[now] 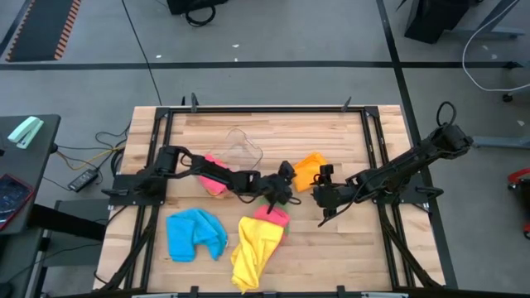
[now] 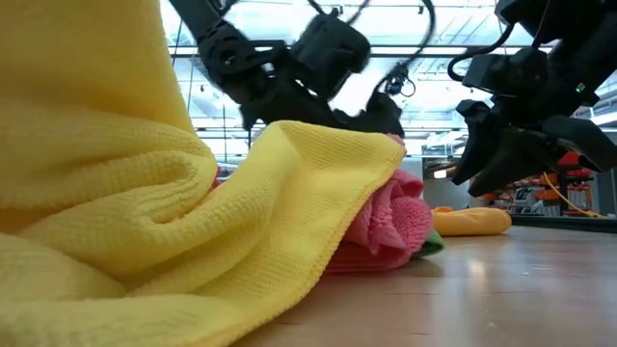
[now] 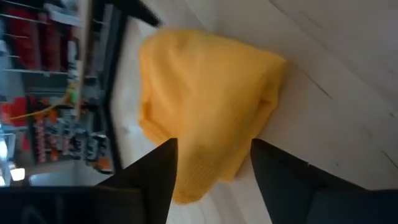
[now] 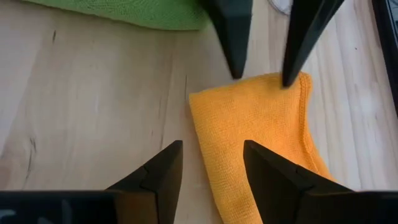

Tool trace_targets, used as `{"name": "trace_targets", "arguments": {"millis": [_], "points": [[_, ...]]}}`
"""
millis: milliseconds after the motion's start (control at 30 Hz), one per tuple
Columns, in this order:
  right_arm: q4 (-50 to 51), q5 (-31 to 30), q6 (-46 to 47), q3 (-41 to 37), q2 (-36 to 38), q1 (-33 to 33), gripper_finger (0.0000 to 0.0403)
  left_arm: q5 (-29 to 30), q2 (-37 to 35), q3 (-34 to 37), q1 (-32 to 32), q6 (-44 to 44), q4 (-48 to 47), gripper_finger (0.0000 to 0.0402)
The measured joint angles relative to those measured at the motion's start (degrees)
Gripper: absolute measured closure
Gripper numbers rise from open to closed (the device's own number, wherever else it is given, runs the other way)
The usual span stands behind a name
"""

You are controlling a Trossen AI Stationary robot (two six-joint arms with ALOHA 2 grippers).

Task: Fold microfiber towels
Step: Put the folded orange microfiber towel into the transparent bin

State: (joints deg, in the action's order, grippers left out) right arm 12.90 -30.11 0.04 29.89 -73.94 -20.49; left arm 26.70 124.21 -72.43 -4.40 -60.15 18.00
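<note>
We take the butcher-block wooden table (image 1: 331, 248) as our landmark.

Largest on it, near the front edge at centre: a crumpled yellow microfiber towel (image 1: 252, 248), with a bunched pink microfiber towel (image 1: 273, 215) tucked against its far end and a sliver of green microfiber cloth (image 4: 137, 12) beside that. Left of the yellow one lies a rumpled blue microfiber towel (image 1: 195, 234). A second pink cloth (image 1: 217, 178) sits under the left arm, next to a clear plastic tub (image 1: 243, 149) toward the table's far side.

The folded orange microfiber towel (image 1: 309, 170) lies flat at the table's middle, between the two grippers.

Left gripper (image 1: 286, 178): fingers (image 3: 155, 180) spread apart, holding nothing. In its wrist view the orange towel shows in the gap just beyond the tips; we cannot tell whether they touch it.

Right gripper (image 1: 321, 192): fingers (image 4: 158, 180) spread, empty, hanging just over the towel's near edge. Its wrist view shows the left gripper's two dark tips (image 4: 233, 43) at the towel's far edge.

We read no labels or writing on the towels or tub.
</note>
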Motion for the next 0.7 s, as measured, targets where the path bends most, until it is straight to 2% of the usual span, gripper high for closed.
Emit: {"name": "trace_targets", "arguments": {"millis": [67, 133, 367, 700], "points": [[-0.14, 0.02, 0.13, 0.00, 0.00, 0.00, 0.0226, -0.19, 0.50, -1.97, 0.31, 0.76, -4.88, 0.0199], [-0.62, 0.06, 0.45, 0.00, -0.02, 0.00, 0.0226, -0.72, 1.35, -3.32, 0.43, -0.37, -5.75, 0.0203], [-1.58, 0.12, 0.82, 0.00, -0.02, 0.00, 0.0226, -1.99, 2.61, -4.45, 1.33, -8.03, -5.56, 0.0198], [-2.38, 1.01, 0.61, 0.00, -0.02, -0.04, 0.0226, -6.58, 2.77, -4.45, 4.62, -9.52, -8.35, 0.0219]]}}
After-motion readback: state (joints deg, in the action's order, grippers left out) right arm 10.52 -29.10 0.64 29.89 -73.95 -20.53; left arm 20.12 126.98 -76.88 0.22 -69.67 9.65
